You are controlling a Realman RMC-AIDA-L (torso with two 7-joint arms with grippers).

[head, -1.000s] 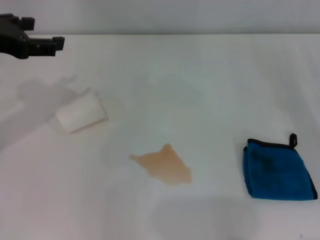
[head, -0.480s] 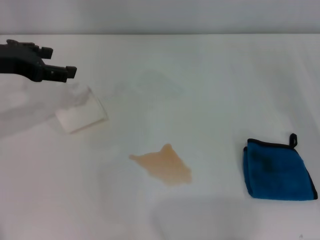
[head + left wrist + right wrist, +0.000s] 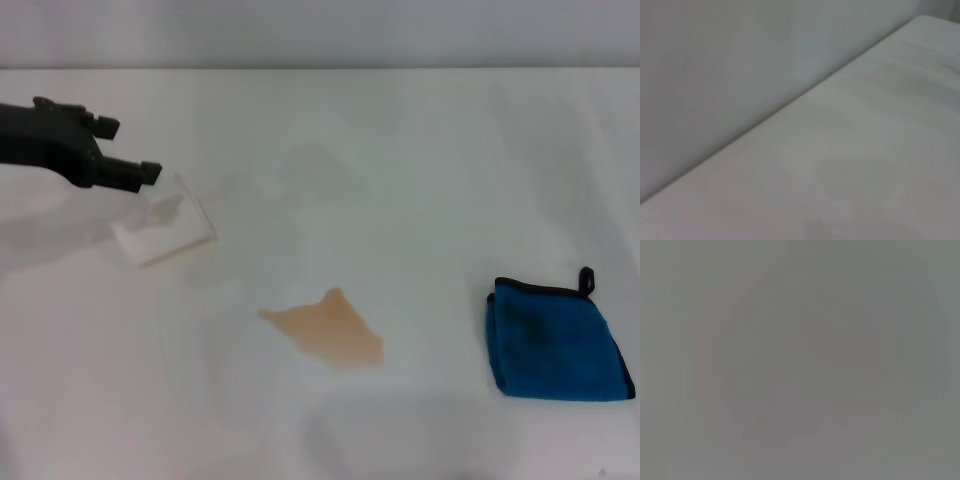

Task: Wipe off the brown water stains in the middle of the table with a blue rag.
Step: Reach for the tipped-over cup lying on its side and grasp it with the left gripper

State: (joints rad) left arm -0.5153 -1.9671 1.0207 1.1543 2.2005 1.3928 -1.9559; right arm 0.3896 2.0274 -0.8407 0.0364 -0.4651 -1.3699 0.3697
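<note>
the left gripper [image 3: 150,172] hangs just above the tipped cup [image 3: 163,230]; it is wide open. the stain [image 3: 328,330] lies well off toward the table [image 3: 420,160] middle, the rag [image 3: 555,338] farther beyond it.

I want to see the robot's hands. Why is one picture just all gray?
Right wrist view: an even gray blur, nothing readable. Left wrist view: soft focus, only the table edge and a wall. Head view: clearest, showing the left gripper above a pale shadow by the cup.
</note>
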